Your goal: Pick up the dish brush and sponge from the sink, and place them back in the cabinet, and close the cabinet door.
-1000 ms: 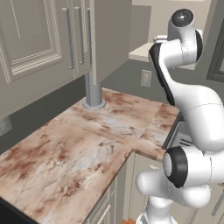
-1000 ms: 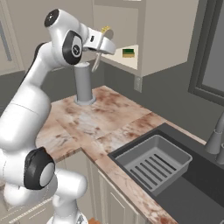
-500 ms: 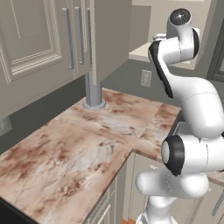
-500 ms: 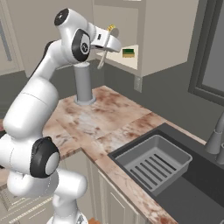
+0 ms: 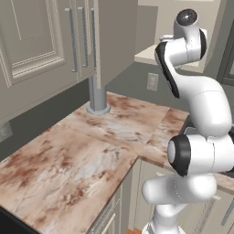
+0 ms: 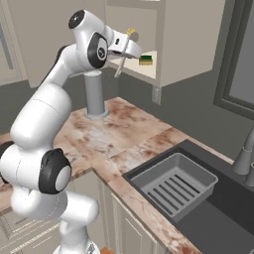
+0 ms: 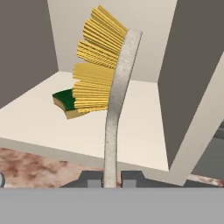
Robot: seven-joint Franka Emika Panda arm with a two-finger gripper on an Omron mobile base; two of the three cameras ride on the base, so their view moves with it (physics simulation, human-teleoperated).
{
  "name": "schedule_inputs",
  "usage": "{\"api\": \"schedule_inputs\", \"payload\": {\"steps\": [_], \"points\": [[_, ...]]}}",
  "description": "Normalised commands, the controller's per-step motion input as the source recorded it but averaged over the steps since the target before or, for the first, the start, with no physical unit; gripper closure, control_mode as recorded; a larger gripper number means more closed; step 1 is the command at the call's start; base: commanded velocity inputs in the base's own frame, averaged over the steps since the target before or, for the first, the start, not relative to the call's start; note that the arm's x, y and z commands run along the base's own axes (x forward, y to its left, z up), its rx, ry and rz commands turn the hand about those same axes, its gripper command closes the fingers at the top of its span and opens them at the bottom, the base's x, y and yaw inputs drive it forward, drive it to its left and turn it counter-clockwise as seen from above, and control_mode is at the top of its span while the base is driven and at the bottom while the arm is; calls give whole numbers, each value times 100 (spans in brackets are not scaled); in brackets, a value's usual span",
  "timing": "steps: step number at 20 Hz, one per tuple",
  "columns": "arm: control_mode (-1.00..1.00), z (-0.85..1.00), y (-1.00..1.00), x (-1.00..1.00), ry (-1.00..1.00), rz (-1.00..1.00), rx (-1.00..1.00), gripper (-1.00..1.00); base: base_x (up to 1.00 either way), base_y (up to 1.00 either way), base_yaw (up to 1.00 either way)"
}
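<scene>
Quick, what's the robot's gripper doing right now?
Gripper: shut on the dish brush, holding it in front of the open cabinet.

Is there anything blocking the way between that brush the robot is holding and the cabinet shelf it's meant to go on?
Nothing visible blocks it. The tool grips the brush in front of the open cabinet. The sponge already lies on the shelf, behind the bristles and to one side, with bare shelf beside it.

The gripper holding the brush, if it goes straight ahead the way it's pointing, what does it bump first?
Probably nothing soon: the gripper, shut on the dish brush, points into the open cabinet. The sponge lies off to one side; the back wall looks first, though depth is unclear.
</scene>
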Motion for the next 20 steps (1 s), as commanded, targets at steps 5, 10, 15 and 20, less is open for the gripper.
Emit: {"api": "schedule_inputs", "payload": {"steps": [5,10,15,20], "points": [[-100,-10,-10,9,-1,0,0,100,0,0,0],[-100,-7,-14,12,0,0,0,100,0,0,0],[-100,-8,-9,17,0,0,0,100,0,0,0],[-100,-6,-6,24,0,0,0,100,0,0,0]]}}
